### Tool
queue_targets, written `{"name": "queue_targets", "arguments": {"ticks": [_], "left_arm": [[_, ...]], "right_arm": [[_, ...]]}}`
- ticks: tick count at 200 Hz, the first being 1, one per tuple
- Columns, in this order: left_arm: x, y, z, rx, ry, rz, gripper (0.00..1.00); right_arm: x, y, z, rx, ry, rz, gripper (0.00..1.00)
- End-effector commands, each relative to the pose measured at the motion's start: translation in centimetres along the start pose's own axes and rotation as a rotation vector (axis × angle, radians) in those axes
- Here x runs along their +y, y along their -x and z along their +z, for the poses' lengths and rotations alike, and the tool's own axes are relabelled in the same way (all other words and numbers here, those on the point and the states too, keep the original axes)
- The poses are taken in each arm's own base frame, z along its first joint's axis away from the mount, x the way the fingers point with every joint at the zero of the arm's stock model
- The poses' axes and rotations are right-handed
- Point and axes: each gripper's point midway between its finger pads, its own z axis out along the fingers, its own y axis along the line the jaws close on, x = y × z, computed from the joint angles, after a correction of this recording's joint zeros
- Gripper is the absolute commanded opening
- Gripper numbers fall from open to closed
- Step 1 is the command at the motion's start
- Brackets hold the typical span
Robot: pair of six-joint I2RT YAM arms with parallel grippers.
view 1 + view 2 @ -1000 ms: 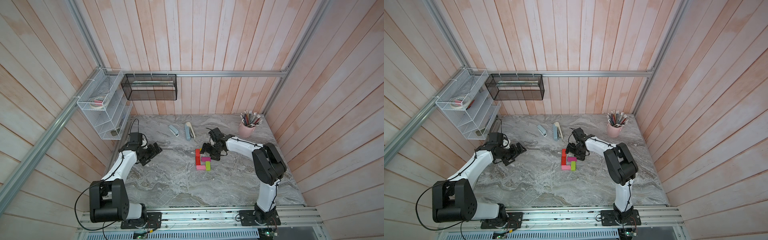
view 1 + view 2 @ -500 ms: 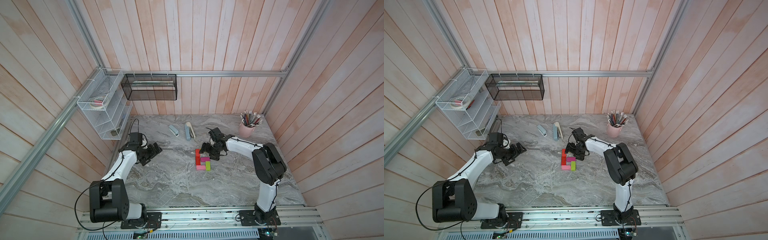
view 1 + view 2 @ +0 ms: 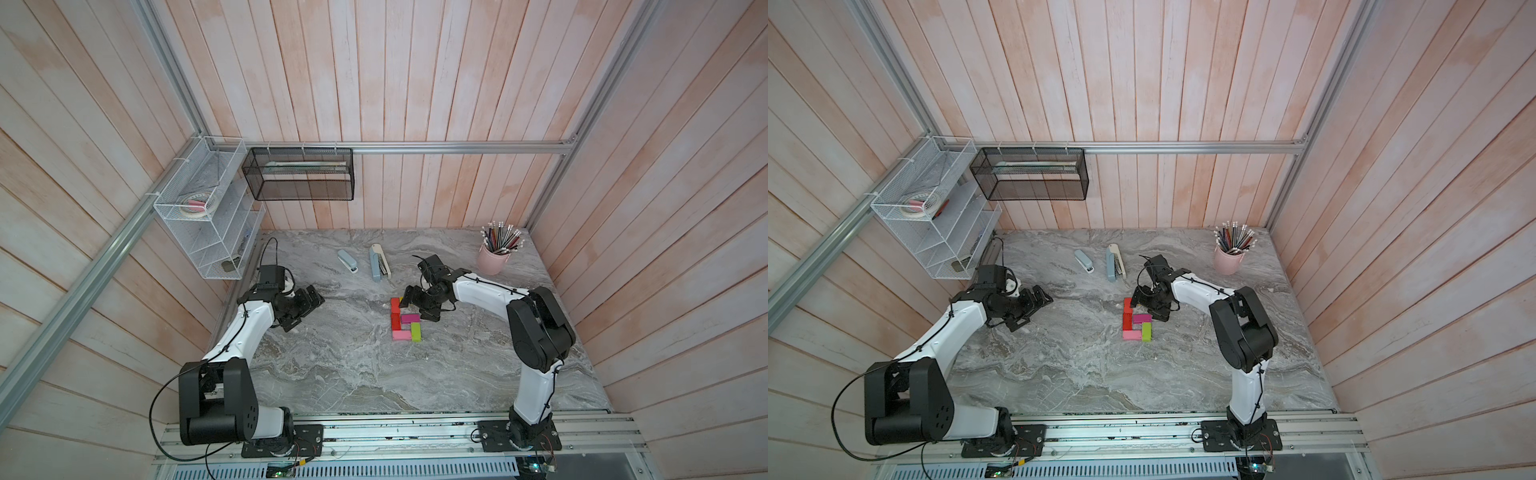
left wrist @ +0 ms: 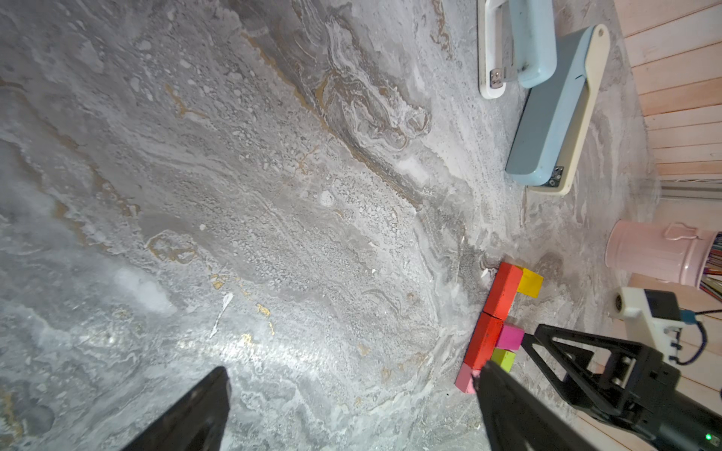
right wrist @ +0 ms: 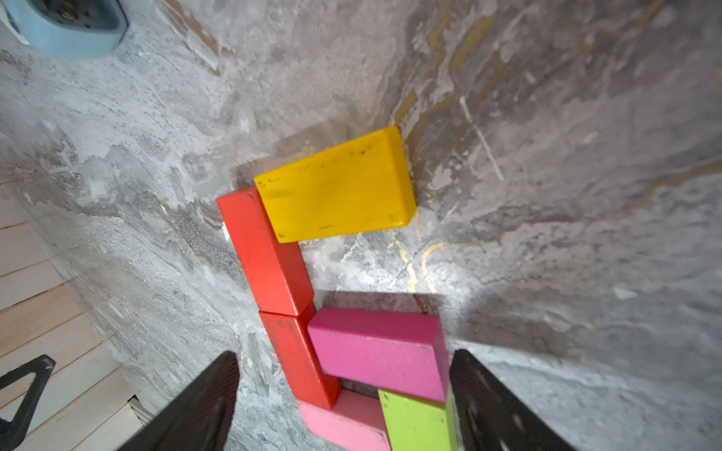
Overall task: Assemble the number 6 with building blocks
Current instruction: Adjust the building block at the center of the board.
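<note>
Digit 6 laid flat in building blocks (image 3: pixel 405 321) on the counter (image 3: pixel 353 374), directly under my right end effector (image 5: pixel 344 355). That end effector is released: its jaws stand wide to either side of the figure's lower half and grasp nothing. Whether a fingertip brushes a block I cannot tell.

Upper red block (image 5: pixel 265 250) and lower red block (image 5: pixel 301 359) lie end to end as the spine. Yellow block (image 5: pixel 336 185), just ahead of my right fingertips, forms the top bar. It touches the upper red block's end but lies slightly slanted, so I judge it the one piece that may want squaring. Magenta block (image 5: pixel 379 351), between the jaws, is the middle bar, and light pink block (image 5: pixel 344 423) is the base. Lime green block (image 5: pixel 416 421) joins those two and closes the loop. All six pieces appear placed, which would explain the empty jaws.

My left end effector (image 4: pixel 351 371), likewise released and empty, hangs over bare counter well to the side of the figure, clear of the work.

Containers, all beyond both end effectors:
- pink cup (image 3: pixel 492 266), packed with pencils (image 3: pixel 500 237);
- white wire rack (image 3: pixel 208 249) on the wall, with a tape roll (image 3: pixel 195 205) in its top tier;
- black mesh basket (image 3: pixel 299 187), holding a long pale item I cannot identify.

Small stapler (image 3: pixel 347 262) and long stapler (image 3: pixel 379 268) lie loose past the figure.
</note>
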Motion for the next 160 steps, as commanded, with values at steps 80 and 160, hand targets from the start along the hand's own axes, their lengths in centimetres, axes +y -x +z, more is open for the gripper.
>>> {"name": "queue_targets", "arguments": {"ticks": [80, 160], "left_arm": [[-0.2, 0.0, -0.8, -0.022, -0.003, 0.010, 1.00], [-0.4, 0.0, -0.9, -0.026, -0.007, 0.010, 1.00]], "right_arm": [[0.3, -0.9, -0.5, 0.032, 0.053, 0.017, 0.88], [-0.7, -1.1, -1.6, 0.009, 0.008, 0.014, 0.88]]}}
